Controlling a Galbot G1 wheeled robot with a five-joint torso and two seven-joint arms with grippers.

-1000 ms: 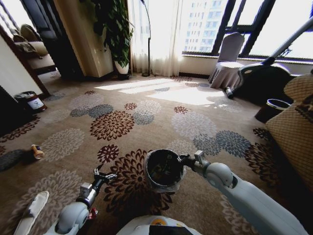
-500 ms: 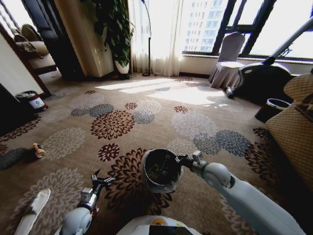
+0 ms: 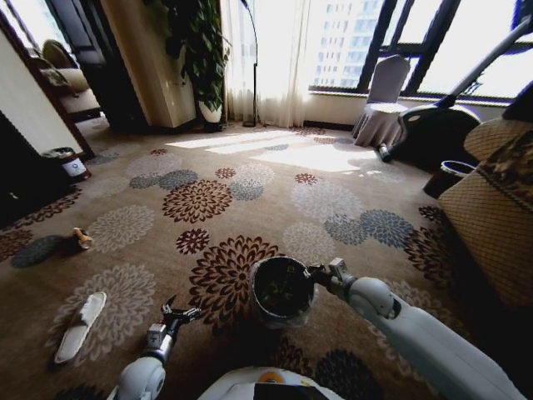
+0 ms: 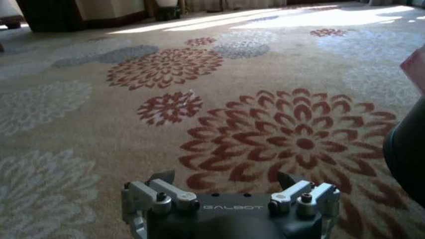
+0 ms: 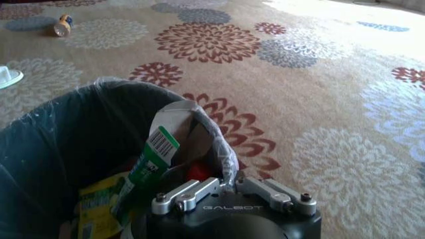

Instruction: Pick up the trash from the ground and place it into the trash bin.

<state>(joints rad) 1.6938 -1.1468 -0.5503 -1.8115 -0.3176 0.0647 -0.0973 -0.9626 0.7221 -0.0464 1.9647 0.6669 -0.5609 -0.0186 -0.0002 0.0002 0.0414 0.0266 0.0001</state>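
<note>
Trash bin point(image 3: 281, 291) with green carton point(image 5: 151, 159) inside

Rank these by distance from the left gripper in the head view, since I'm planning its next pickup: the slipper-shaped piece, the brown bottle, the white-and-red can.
From the left gripper, open and low over the carpet:
1. Slipper-shaped piece, flat on the carpet to its left.
2. Brown bottle, farther ahead and left.
3. White-and-red can, far left, near the dark furniture.
</note>
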